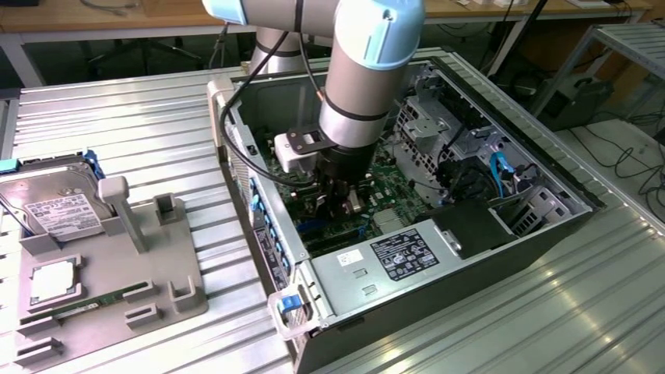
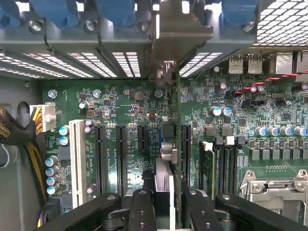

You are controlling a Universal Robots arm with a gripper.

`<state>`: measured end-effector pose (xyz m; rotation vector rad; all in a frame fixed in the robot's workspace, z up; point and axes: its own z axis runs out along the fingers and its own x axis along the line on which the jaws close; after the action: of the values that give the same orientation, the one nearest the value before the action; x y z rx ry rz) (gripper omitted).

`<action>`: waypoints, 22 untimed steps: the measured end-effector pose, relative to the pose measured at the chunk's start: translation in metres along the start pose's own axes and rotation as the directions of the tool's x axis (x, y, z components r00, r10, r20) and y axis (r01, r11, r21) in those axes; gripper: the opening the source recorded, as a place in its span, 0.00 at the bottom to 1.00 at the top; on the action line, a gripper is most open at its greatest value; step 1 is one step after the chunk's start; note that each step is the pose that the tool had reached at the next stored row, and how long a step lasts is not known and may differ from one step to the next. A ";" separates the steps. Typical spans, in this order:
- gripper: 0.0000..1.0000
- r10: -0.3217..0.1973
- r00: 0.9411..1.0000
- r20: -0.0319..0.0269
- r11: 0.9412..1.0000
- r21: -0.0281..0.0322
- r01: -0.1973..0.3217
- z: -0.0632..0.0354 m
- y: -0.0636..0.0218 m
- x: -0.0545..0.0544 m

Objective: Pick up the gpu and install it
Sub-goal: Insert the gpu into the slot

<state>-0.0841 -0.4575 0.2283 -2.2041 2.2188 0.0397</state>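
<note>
Pincer: reaching down inside the open computer case, its fingers standing partly closed and pressing on both faces of the gpu.

Gpu: showing edge-on in the wrist view, standing upright between the fingers and running straight ahead of the pincer to the case's rear wall, where its metal bracket is sitting among the slot openings. Its lower edge is lying along the motherboard directly beneath the pincer; whether it is fully seated cannot be told.

Black expansion slots: lying just beside the pincer on one flank. Memory stick: standing on the other flank.

Table: ribbed metal, carrying the case. Grey parts tray: lying well apart from the pincer, outside the case, with a silver hard drive resting at its far end.
</note>
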 end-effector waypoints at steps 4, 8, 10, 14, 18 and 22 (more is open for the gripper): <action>0.28 0.000 1.000 -0.001 1.000 0.000 0.000 -0.0027 0.0001 0.000; 0.28 0.000 1.000 -0.001 1.000 0.000 0.000 -0.0030 0.0002 0.000; 0.28 0.000 1.000 -0.001 1.000 0.000 0.000 -0.0030 0.0003 0.001; 0.28 0.000 1.000 -0.001 1.000 0.000 0.000 -0.0029 0.0002 0.001; 0.28 0.000 1.000 -0.001 1.000 -0.001 0.000 -0.0017 0.0002 0.001; 0.28 0.000 1.000 -0.001 1.000 -0.001 0.000 0.0012 0.0002 0.001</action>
<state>-0.0843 -0.4588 0.2271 -2.2053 2.2199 0.0389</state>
